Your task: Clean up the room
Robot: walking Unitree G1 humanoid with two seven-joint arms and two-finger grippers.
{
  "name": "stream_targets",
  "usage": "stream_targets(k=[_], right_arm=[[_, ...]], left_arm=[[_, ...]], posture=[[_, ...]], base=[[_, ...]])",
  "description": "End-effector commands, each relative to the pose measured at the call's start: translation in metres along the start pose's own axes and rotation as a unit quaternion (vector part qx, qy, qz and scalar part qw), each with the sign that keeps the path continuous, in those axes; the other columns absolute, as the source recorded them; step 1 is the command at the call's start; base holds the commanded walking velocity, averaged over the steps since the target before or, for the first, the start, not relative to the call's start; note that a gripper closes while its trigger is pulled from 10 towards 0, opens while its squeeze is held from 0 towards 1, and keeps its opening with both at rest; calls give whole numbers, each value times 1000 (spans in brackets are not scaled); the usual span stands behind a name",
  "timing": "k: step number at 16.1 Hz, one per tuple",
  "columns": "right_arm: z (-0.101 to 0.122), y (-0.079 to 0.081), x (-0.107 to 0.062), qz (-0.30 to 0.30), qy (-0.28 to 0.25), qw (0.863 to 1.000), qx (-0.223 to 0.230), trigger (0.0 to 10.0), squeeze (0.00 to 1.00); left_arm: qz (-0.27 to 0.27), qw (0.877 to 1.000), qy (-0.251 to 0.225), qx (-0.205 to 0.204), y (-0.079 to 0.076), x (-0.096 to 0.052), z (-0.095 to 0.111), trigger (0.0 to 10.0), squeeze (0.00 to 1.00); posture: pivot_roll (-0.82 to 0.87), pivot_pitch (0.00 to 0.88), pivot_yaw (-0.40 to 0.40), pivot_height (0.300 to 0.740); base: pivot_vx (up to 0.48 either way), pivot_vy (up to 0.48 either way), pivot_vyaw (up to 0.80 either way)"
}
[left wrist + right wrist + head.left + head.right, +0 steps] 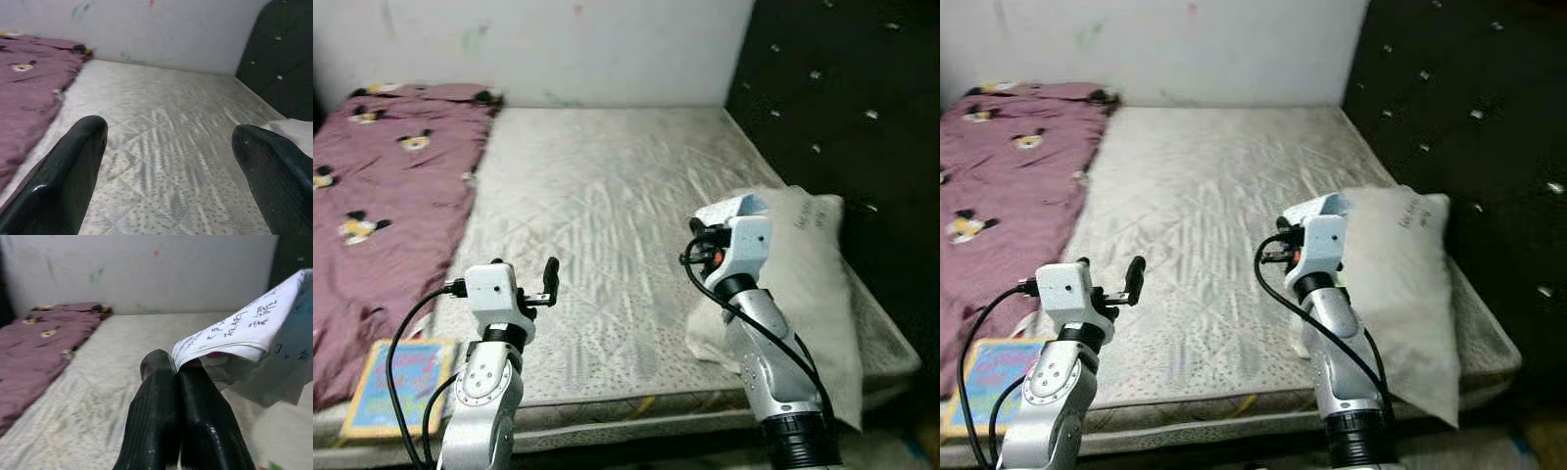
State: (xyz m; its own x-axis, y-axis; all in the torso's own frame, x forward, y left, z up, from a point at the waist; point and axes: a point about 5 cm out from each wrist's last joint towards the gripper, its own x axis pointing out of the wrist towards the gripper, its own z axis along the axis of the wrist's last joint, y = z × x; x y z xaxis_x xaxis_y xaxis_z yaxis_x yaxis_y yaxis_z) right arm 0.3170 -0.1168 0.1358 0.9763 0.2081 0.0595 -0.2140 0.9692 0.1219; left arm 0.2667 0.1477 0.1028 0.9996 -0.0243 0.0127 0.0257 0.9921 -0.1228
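Note:
A white pillow point(808, 269) with writing on its cover lies at the right side of the bare mattress point(607, 196), against the dark headboard. My right gripper point(176, 366) is shut on a folded sheet of paper with handwriting point(244, 328), and the paper sticks out from the fingertips. My left gripper point(171, 142) hovers open above the mattress near its front left, with nothing between its fingers point(551, 278). A crumpled purple blanket point(391, 186) with cartoon prints covers the bed's left side.
A colourful flat book point(396, 382) rests at the bed's front left corner, next to the blanket. The tufted black headboard point(842, 98) rises on the right, and a white wall point(568, 39) stands behind the bed. The mattress middle is bare.

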Motion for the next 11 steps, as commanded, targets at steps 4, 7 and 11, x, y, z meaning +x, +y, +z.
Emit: stream_targets(k=[4,7,11], right_arm=[[3,-3,2,-7,-5,1000,-3,10000,0],[2,-2,1,-6,-6,1000,-5,10000,0],[1,-3,1,-6,-5,1000,-8,10000,0]], left_arm=[[-1,1000,3,1,-1,1,0,10000,0],[-2,1000,2,1,-1,1,0,10000,0],[-3,1000,3,2,-1,1,0,10000,0]], posture=[[-18,0,-15,740],[-17,0,-15,740],[-19,0,-14,740]], base=[[0,0,-736],[0,0,0],[0,130,0]])
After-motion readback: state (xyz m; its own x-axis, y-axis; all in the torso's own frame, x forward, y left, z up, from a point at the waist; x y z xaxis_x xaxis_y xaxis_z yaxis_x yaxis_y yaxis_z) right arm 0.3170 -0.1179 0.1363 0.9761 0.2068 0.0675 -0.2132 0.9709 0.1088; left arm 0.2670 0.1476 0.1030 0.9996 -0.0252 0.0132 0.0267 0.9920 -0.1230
